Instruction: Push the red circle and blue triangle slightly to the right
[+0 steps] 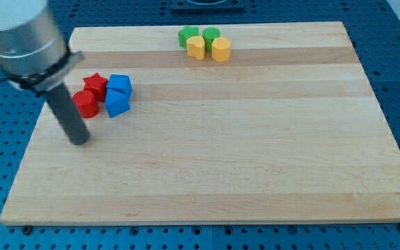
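No pincer here: just my tip (80,141), matte dark rod, resting on pale wooden board (255,167) just below red circle (85,103). Blue triangle (117,104) beside it rightward, touching blue cube (119,85); red star (95,83) above. No readable writing.

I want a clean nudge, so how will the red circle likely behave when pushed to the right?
The red circle looks squat and flat-bottomed, so it should slide, not tip. It sits just left of the blue triangle, so that probably moves too. My tip is below-left, off-centre; the round side may slip off it.
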